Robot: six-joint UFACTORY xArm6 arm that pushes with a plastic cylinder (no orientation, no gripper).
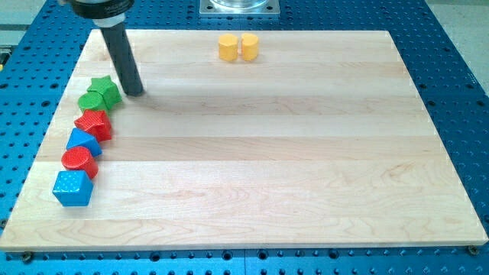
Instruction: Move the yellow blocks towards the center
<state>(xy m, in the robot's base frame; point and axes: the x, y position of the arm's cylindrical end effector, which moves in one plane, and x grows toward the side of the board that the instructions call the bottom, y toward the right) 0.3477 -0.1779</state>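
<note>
Blue cube (72, 188); tip (136, 92) beside green star (105, 90)

2 yellow blocks (238, 46), touching, view's top edge

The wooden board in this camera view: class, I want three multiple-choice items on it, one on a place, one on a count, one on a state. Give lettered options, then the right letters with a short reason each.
1. Where do the two yellow blocks sit?
A. near the view's top edge
B. the view's bottom right corner
C. among the row at the view's left

2. How many blocks are on the board?
A. six
B. eight
C. ten

3. How do the two yellow blocks stand to each other?
A. stacked
B. far apart
C. side by side

Answers: 1 A, the yellow blocks lie at the top of the wooden board. 2 B, two yellow plus six in the left row, by which my tip stands. 3 C, they sit as a close pair.
</note>
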